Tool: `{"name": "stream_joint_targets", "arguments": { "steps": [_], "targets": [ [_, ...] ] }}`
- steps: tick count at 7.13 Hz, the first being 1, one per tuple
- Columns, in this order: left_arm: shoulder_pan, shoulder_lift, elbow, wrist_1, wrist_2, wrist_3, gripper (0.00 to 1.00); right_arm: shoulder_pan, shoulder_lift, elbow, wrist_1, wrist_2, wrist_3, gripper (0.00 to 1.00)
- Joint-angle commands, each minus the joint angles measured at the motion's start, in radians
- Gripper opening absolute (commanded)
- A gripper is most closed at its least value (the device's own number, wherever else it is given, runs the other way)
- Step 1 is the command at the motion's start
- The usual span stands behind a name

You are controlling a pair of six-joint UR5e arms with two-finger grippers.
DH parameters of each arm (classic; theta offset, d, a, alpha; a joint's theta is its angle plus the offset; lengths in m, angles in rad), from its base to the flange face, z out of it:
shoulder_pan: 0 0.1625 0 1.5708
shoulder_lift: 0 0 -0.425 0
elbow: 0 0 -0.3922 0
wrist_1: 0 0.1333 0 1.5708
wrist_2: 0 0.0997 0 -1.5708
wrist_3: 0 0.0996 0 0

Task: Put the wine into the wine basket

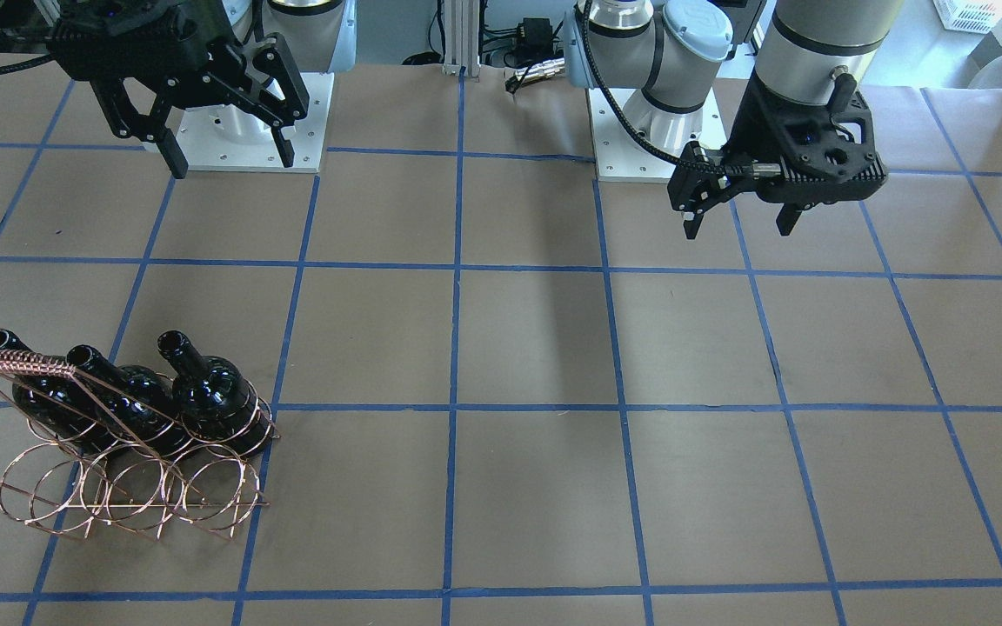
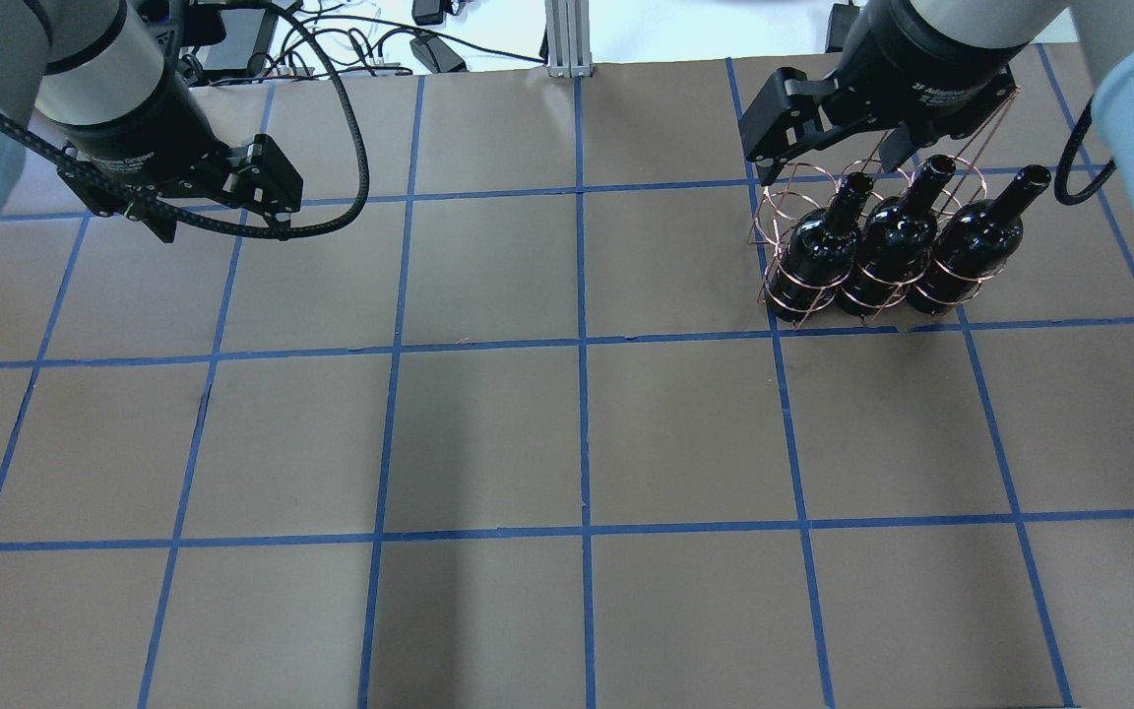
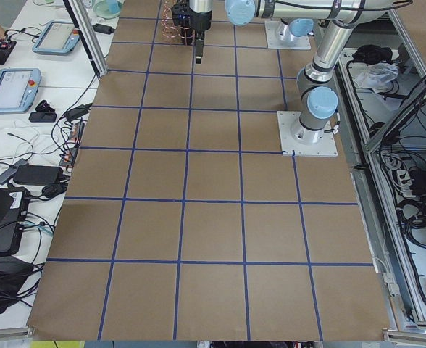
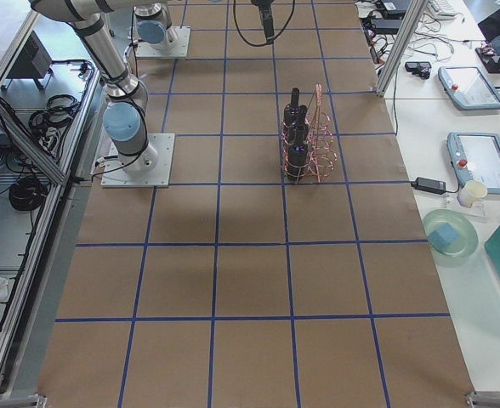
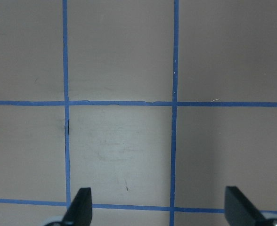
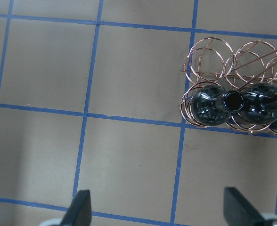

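Note:
The copper wire wine basket [image 1: 12, 362] stands on the table's right side. Three dark wine bottles [image 1: 210, 393] [image 2: 890, 246] stand upright in its row of rings nearer the robot. The row farther from the robot holds nothing. My right gripper [image 2: 823, 148] is open and empty, raised above the table apart from the basket. In the right wrist view the basket [image 6: 222, 61] and the bottles [image 6: 209, 106] lie at the upper right, beyond the open fingertips [image 6: 80, 207]. My left gripper [image 2: 222, 222] is open and empty over bare table on the left side, as the left wrist view [image 5: 159, 212] shows.
The brown table [image 2: 567, 433] carries a grid of blue tape. The arm bases [image 1: 249, 130] and cables [image 2: 370, 39] sit at the robot's edge. Tablets and clutter [image 3: 10, 87] lie on a side bench beyond the table.

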Motion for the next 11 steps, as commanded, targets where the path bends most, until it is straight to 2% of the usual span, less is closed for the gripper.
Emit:
{"name": "stream_joint_targets", "arguments": {
  "steps": [1, 10, 11],
  "targets": [
    [-0.001, 0.004, -0.005, 0.000, 0.001, 0.000, 1.00, 0.000, -0.001, 0.002, 0.000, -0.001, 0.002, 1.00],
    [-0.001, 0.014, -0.025, -0.005, 0.001, -0.001, 1.00, 0.000, 0.005, 0.000, -0.010, -0.002, 0.009, 1.00],
    [-0.001, 0.017, -0.033, -0.005, 0.002, -0.001, 1.00, -0.006, 0.004, -0.001, 0.035, -0.046, 0.009, 1.00]
  ]
}}
